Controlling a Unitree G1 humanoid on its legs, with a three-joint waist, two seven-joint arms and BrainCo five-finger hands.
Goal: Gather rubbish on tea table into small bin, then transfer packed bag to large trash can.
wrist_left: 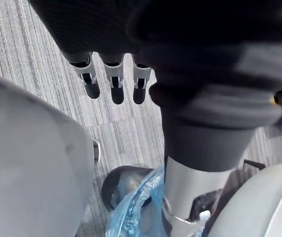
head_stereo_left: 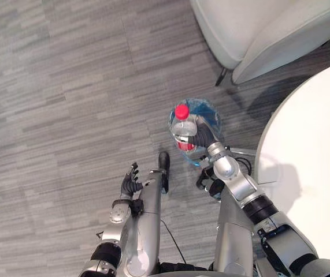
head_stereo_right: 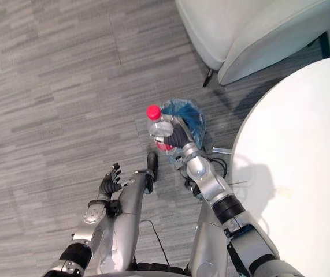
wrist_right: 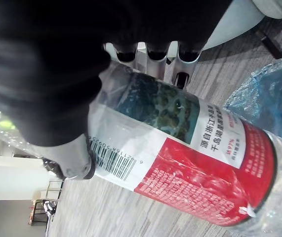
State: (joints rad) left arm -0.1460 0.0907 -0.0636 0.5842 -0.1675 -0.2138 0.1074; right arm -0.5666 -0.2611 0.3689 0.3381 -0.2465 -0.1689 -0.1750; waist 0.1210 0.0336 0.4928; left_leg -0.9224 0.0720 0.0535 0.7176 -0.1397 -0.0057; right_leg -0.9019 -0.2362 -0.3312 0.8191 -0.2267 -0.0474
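My right hand (head_stereo_left: 202, 137) is shut on a clear plastic bottle (head_stereo_left: 183, 126) with a red cap and a red label. It holds the bottle upright over the small bin (head_stereo_left: 212, 113), which is lined with a blue bag and stands on the floor beside the table. In the right wrist view the fingers (wrist_right: 155, 52) and thumb wrap round the bottle (wrist_right: 180, 148), and the blue bag (wrist_right: 274, 94) shows past it. My left hand (head_stereo_left: 131, 182) hangs low at my side, with relaxed fingers (wrist_left: 112, 81) holding nothing.
The white round tea table (head_stereo_left: 309, 144) fills the right side, and its visible top is bare. A pale armchair (head_stereo_left: 257, 29) stands at the back right, close behind the bin. Grey plank floor lies to the left.
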